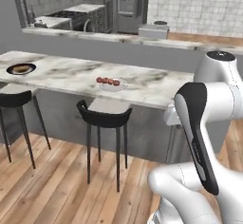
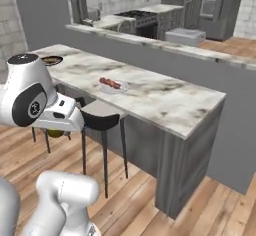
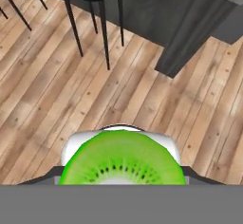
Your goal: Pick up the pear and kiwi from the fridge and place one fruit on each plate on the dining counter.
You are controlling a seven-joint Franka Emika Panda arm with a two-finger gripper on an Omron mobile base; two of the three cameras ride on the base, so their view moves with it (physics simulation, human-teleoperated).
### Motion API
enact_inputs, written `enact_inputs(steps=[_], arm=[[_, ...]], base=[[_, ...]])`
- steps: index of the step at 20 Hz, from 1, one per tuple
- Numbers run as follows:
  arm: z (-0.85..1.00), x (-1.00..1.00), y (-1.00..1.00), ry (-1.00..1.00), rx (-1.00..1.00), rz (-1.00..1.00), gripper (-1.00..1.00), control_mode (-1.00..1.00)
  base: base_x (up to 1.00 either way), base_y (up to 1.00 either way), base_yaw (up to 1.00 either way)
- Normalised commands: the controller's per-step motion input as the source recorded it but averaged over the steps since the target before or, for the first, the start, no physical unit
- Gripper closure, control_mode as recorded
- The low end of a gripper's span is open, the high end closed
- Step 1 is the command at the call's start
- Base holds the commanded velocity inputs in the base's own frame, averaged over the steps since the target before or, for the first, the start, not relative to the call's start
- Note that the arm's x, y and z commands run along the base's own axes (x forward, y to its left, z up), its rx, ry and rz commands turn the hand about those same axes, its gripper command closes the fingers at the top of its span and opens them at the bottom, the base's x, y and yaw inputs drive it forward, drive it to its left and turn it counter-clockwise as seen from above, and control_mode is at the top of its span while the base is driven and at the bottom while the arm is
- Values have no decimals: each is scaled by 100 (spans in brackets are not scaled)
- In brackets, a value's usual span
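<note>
Kiwi [image 3: 122, 159] sits right at the bottom of your hand view, its bright lime-green cut face with the ring of dark seeds turned toward the camera. The gripper [image 3: 122, 180] is closed on it, with a dark finger tip showing at either side of the fruit, and plank flooring lies below.

Working left to right in your left base view: a dark-rimmed plate [image 1: 21, 69] lies at the far left end of the dining counter [image 1: 156, 88], with something brownish on it (too small to name). A black stool [image 1: 14, 98] stands under that end. Further right, a pale dish of skewered reddish-brown meat [image 1: 111, 83] rests near the counter's middle, and a second black stool [image 1: 104, 116] is tucked in just below it. The white arm rises at the right edge.

In your right base view the same plate [image 2: 51, 60] is at the counter's far end, just above the arm's shoulder. A small yellow-green thing [image 2: 56, 133] peeks out under the forearm; you cannot tell what it is.
</note>
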Motion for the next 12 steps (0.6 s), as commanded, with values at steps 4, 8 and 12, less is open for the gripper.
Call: enact_inputs(steps=[4, 8, 12], arm=[[0, 0, 0, 0, 0, 0, 100, 100], [0, 0, 0, 0, 0, 0, 100, 100], [0, 0, 0, 0, 0, 0, 100, 100]], base=[[11, 92, -57], [1, 100, -46], [0, 100, -39]])
